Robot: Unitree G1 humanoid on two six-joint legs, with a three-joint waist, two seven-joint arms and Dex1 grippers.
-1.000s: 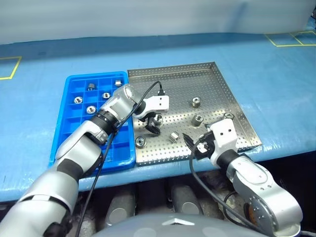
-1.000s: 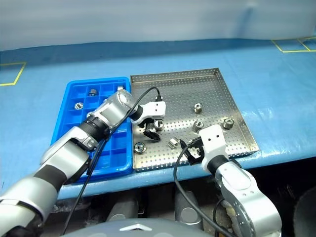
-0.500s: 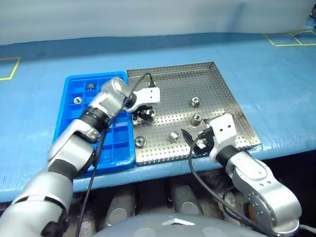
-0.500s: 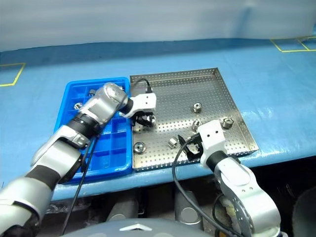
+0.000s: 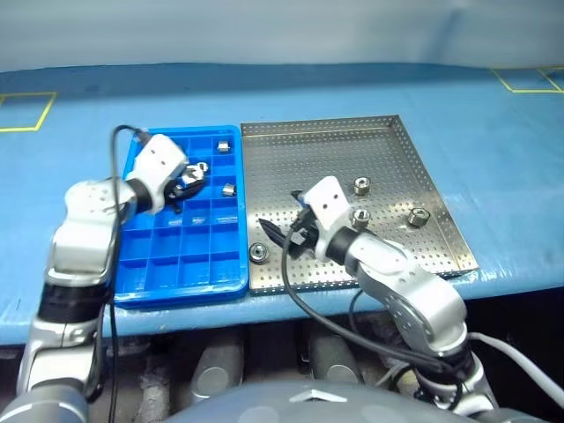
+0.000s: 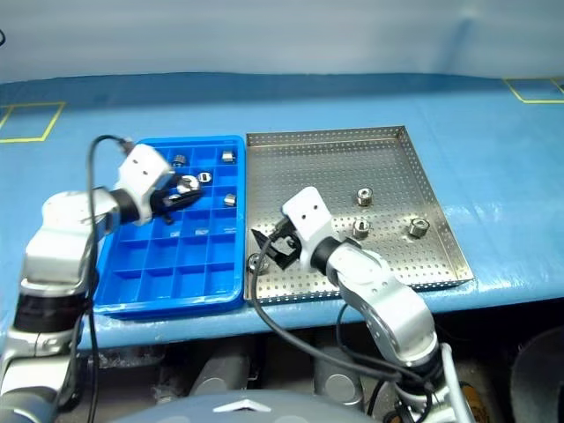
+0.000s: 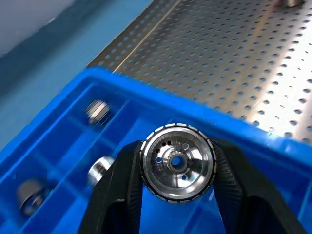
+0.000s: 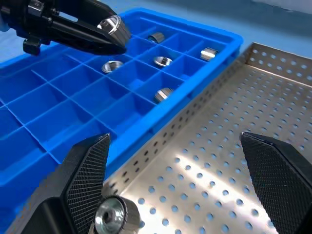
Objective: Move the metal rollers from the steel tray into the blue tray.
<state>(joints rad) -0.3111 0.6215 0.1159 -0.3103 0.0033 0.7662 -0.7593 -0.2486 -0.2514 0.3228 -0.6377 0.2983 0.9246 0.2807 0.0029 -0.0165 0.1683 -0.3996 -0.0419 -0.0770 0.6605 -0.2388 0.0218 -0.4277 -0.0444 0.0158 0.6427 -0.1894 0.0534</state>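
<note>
The left hand (image 5: 188,179) pinches one roller (image 7: 177,162) between its two black fingers (image 7: 122,187) and holds it above the blue tray (image 5: 176,278), over the compartments near the tray's far edge. The risk here is a bad drop: the roller is gripped by its round rim, so if the hand lets go while it hangs this far above the grid, the roller could bounce off a divider, roll into a slot that already holds one, or hop over the wall back onto the steel tray (image 5: 388,132). Several compartments along the far rows are already filled, so the hand looks to need an empty slot beneath it first. That arm reaches in from the worktop's left side, with the hand pointing toward the steel tray and tilted a little downward. The right hand (image 5: 286,238) is spread wide and empty, low over the steel tray's near left corner, pointing toward the blue tray. One loose roller (image 8: 112,214) lies on the steel tray below one of its fingers, close to the rim; closing off-centre could flick it against that rim or out of reach. Three more rollers (image 5: 361,186) rest farther right on the steel tray.
</note>
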